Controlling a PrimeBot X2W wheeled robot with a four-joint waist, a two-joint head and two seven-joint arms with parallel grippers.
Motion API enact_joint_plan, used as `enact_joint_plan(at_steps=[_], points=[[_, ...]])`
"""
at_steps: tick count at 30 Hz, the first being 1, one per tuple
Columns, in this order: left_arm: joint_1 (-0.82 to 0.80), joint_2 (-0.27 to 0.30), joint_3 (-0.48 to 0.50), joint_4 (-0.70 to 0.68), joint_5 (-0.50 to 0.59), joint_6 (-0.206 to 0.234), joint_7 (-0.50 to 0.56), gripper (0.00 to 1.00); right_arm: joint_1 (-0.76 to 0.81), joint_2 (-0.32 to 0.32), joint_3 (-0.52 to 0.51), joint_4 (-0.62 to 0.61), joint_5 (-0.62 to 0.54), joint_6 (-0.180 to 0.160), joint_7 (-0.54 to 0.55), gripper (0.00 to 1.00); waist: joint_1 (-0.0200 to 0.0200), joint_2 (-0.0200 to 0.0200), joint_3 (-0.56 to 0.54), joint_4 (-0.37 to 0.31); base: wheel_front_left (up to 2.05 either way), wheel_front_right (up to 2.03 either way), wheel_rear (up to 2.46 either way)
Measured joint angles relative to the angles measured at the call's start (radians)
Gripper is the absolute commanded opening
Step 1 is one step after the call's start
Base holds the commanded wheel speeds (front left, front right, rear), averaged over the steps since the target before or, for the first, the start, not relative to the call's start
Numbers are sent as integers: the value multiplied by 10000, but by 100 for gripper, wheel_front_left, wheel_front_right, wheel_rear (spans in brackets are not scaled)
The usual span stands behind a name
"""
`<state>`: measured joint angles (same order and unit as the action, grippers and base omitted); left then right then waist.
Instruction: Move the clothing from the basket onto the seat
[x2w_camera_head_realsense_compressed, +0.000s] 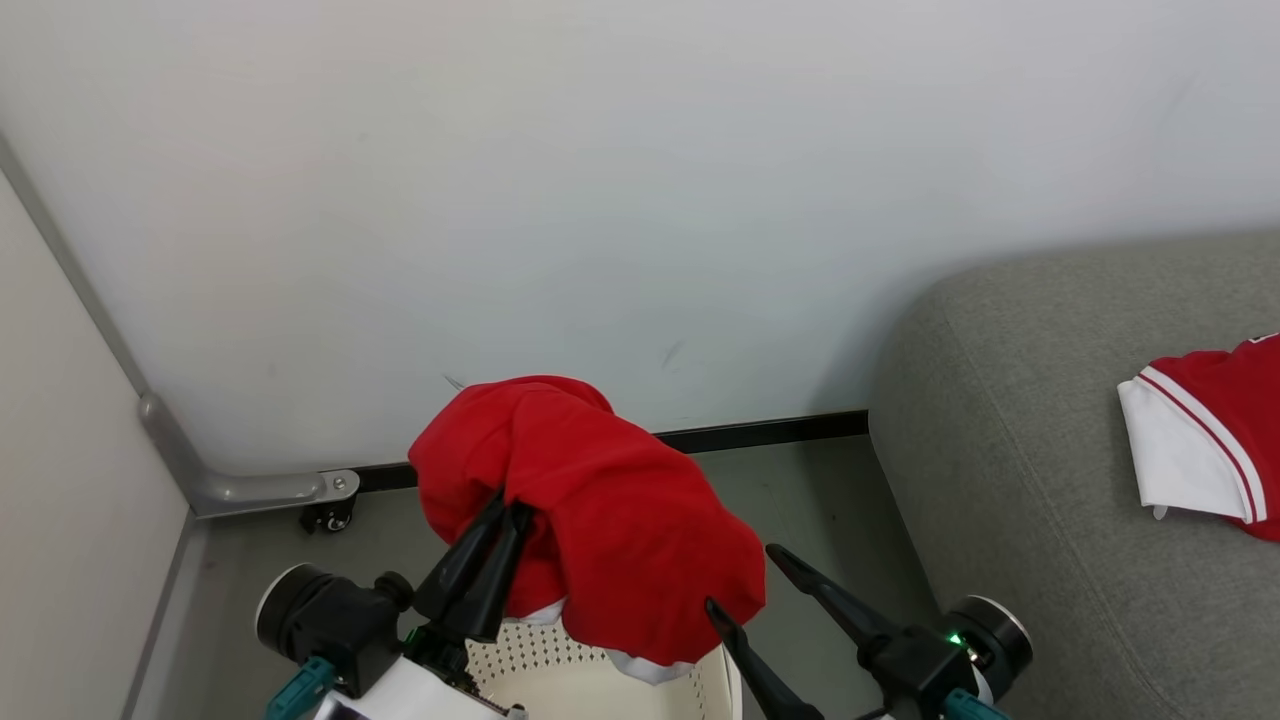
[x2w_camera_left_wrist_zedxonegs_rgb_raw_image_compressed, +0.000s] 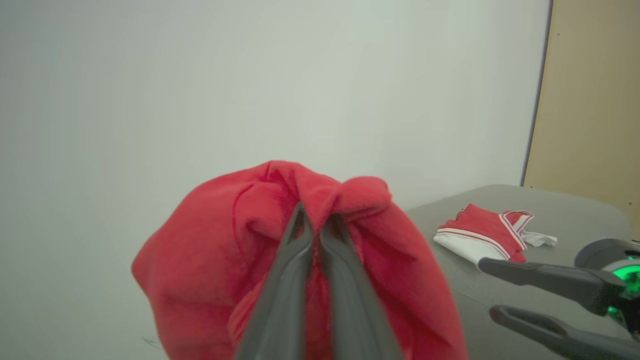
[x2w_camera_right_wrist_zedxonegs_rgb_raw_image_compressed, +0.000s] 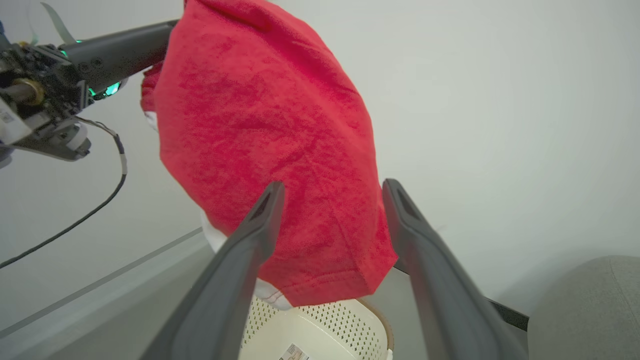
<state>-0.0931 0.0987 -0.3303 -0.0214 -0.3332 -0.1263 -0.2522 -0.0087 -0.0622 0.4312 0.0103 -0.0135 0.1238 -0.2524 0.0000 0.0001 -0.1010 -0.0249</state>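
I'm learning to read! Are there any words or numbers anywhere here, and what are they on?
Sticker inside the basket: it has some print, but it is too small and cut off by the picture's edge to read.
Red shorts and top: no words or numbers showing.
So nothing here can be read.

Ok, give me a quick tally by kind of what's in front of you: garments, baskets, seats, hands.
Red garments: 2, the held garment and the striped top
Basket: 1
Seat: 1, with the striped top on it
Hands: 2, left hand shut on the held garment, right hand open
Total: 6
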Motion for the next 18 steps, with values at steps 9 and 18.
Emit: enact_joint_plan(at_steps=[9, 18], points=[[-242, 71, -719, -318, 12, -8, 0, 0, -509, -184, 658, 35, -433, 0, 0, 100, 0, 0, 6, -113, 0, 0, 0], [-694, 366, -1572, -573, -105, -8, -2, 0, -1073, -468, 1200, 286, -899, 0, 0, 100, 0, 0, -16, -117, 0, 0, 0]])
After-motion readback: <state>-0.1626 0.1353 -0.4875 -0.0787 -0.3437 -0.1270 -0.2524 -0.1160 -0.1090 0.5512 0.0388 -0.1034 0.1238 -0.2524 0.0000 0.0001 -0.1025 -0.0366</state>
